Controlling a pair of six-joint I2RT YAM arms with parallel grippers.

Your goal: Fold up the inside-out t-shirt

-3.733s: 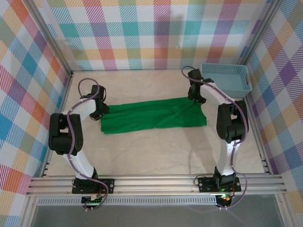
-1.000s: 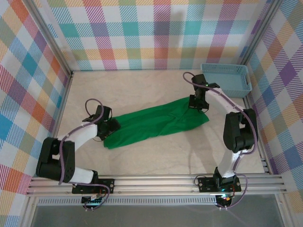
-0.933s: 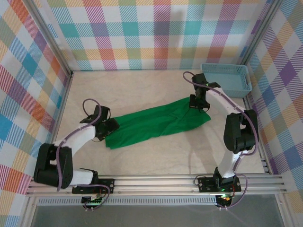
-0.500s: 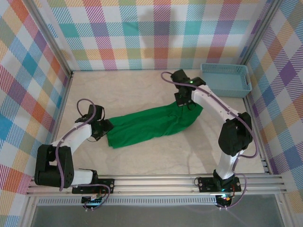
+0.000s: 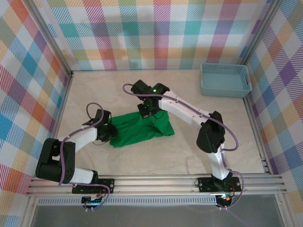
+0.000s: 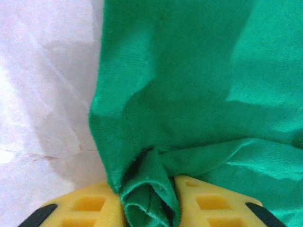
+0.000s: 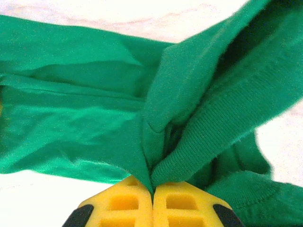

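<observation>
Soft, light, limp by the look of the inside-out t-shirt (image 5: 142, 132), heaped half-doubled in the middle of the table (image 5: 142, 90) — apt to sag and slip, so best pinched at hem or ribbing. The left gripper is closing on an edge fold; clamped on ribbed trim by the right gripper (image 7: 152, 194).

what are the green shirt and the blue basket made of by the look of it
t-shirt: soft knit cloth, matte, maybe cotton; it creases and bunches, with a fine knit texture and a ribbed band in the right wrist view.
basket: probably moulded plastic, light blue, smooth; stiff straight walls that look slotted.
</observation>
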